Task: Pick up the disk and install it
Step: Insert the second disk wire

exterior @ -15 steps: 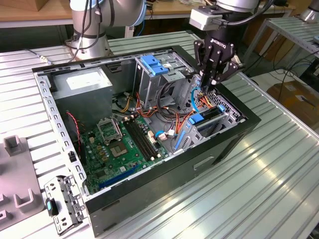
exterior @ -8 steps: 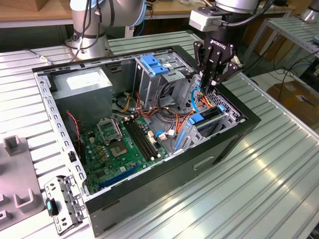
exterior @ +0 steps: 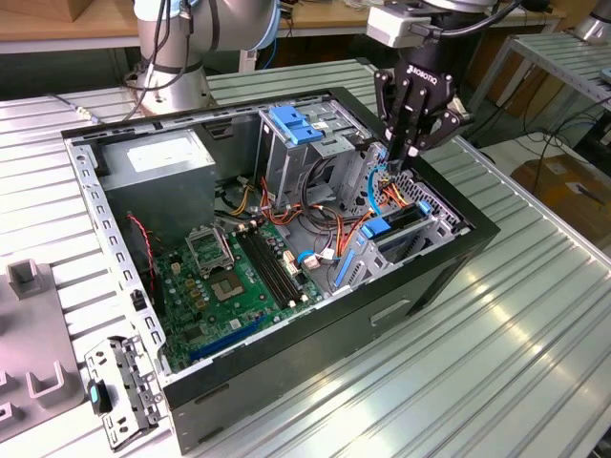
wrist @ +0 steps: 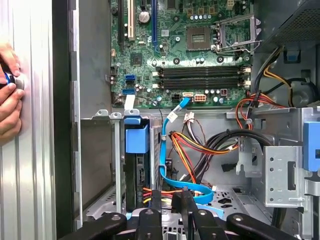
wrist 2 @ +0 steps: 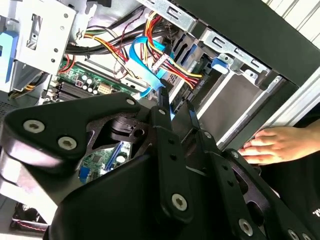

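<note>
Hovering End Effector Over the Drive Bay

Poised inside the open computer case [exterior: 434, 272], the end effector [exterior: 399, 153] had its fingers nearly together, gripping nothing. Just below, the disk [exterior: 393, 227] sat slotted in the drive cage [exterior: 425, 234]. A person's hand [wrist 2: 280, 145] was beside the case.

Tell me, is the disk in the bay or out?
In: the disk stands upright in the bay, blue rails showing at the edge, below the end effector.

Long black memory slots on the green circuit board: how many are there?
4 slots, side by side in the first wrist view, beside the square metal processor socket; none seems hidden.
</note>
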Motion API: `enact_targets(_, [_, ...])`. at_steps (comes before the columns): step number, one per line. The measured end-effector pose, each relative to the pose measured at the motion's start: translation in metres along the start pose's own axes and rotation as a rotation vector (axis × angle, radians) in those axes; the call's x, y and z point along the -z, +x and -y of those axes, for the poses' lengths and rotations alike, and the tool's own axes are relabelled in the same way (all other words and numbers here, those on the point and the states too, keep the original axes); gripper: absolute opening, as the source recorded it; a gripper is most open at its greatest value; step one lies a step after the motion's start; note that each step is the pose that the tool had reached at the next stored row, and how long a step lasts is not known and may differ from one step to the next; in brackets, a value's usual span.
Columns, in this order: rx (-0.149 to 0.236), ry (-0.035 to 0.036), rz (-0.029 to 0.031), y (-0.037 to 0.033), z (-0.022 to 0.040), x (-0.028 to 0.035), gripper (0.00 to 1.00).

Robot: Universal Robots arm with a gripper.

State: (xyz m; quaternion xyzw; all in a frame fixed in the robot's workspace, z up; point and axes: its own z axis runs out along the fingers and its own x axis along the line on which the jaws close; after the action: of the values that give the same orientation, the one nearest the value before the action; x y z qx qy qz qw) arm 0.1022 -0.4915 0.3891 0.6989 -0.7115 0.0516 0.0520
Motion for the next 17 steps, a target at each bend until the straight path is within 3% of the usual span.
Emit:
enact_targets(4, [0.000, -0.0002, 0.0004, -0.0029, 0.0003, -0.0025, 0.30])
enact_targets(13, [0.000, -0.0003, 0.0000, -0.0099, 0.0017, -0.0182, 0.29])
enact_targets(14, [0.000, -0.0003, 0.0002, -0.0105, 0.0019, -0.0201, 0.16])
enact_targets(17, [0.000, -0.0003, 0.0000, -0.0111, 0.0020, -0.0224, 0.16])
